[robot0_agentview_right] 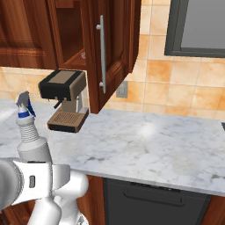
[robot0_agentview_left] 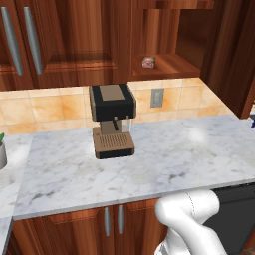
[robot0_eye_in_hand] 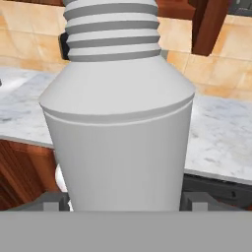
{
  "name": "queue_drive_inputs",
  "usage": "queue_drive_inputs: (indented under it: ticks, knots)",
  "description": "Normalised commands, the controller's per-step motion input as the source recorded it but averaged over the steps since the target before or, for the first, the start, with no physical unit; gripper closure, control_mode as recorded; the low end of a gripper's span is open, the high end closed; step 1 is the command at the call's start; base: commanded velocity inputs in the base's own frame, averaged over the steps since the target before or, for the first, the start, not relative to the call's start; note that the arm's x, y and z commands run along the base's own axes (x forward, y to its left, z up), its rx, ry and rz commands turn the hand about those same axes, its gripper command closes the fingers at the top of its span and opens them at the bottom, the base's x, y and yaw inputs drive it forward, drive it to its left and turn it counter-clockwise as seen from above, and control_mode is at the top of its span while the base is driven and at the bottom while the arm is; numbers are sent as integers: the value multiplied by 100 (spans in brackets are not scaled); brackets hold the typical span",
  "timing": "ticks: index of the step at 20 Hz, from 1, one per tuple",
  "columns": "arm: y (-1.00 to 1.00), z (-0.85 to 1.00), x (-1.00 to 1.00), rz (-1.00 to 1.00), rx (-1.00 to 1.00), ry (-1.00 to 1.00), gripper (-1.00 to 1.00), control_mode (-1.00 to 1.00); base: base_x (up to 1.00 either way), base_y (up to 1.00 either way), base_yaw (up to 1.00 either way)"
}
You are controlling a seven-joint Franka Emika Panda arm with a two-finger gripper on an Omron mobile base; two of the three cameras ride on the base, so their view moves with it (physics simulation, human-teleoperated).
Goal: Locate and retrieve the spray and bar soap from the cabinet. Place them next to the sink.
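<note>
The gripper (robot0_eye_in_hand: 120, 206) is clamped on the spray (robot0_eye_in_hand: 118, 123), whose pale grey body stands between the two finger tips in the hand view, ribbed neck rising toward the top edge; the jaws stand wide because the bottle is broad. From the right base view the spray (robot0_agentview_right: 27, 127) rides upright above the white arm at the lower left, its blue-tipped nozzle level with the head of the coffee machine (robot0_agentview_right: 66, 99) behind it, and it hangs in front of the counter's near edge rather than over the marble (the fingers themselves are hidden behind the arm here). The marble counter (robot0_agentview_right: 145, 145) runs across both base views, with the coffee machine (robot0_agentview_left: 112, 119) standing on it against the tan tiled wall. Above and just to the right of the machine, the cabinet (robot0_agentview_left: 164, 45) is open, and the bar soap (robot0_agentview_left: 148, 62) sits on its wooden shelf near the front edge, a small pinkish block. A grey wall socket (robot0_agentview_left: 157, 97) is set in the tiles below that shelf.
</note>
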Motion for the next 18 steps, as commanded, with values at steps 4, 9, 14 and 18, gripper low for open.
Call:
queue_drive_inputs:
  ticks: [4, 9, 14, 18]
  knots:
    - [-57, -1, 0, 2, 2, -3, 100, -100, 0, 0, 0]
    - [-54, 0, -1, 5, 6, -8, 100, -100, 0, 0, 0]
    - [-39, 0, -7, 11, 5, -12, 100, -100, 0, 0, 0]
    - [-49, -3, 15, 7, 1, -3, 100, -100, 0, 0, 0]
